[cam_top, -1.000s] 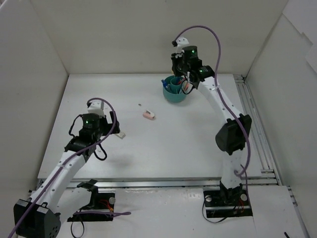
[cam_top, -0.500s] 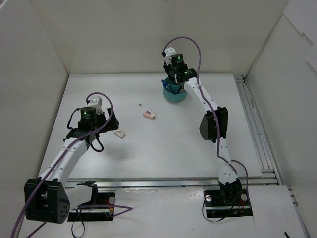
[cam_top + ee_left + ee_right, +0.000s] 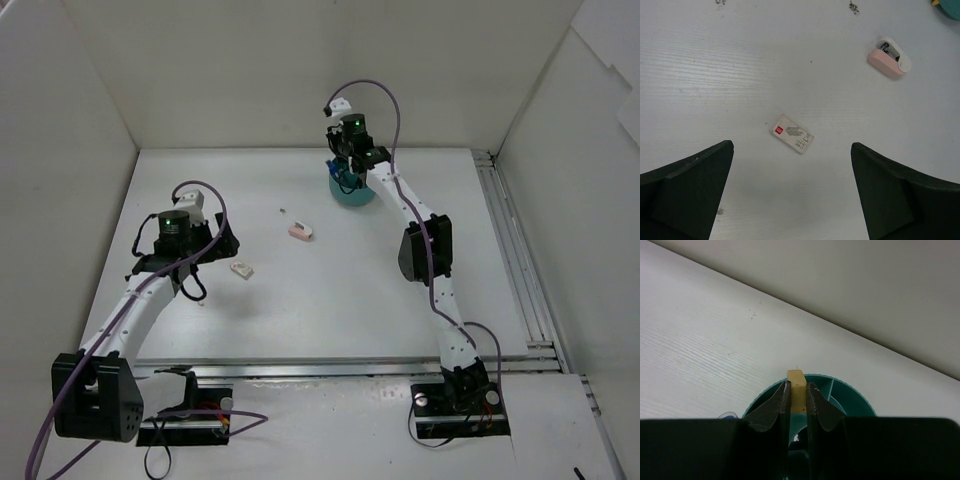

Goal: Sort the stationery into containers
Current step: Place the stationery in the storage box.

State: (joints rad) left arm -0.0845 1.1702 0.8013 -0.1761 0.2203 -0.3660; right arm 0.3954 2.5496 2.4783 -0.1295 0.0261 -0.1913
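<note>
Right hand (image 3: 797,386): closed on a tan eraser (image 3: 796,375), which is pinched upright between the fingertips directly above the teal cup (image 3: 852,392). Judged poised to release it into a compartment.

Left hand (image 3: 792,200): fully open, nothing held, above the counter (image 3: 715,75). A white labelled eraser (image 3: 792,139) lies just ahead, between its fingers, and is apparently the next pick. A pink item (image 3: 889,57) lies farther ahead, to its right.

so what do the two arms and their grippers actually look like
Both the left arm and right arm are slim white links with black joint housings. A purple cable loops along each, and a green light glows near each wrist. The left fingers are broad black wedges; the right fingers are dark, tapered blades.
</note>
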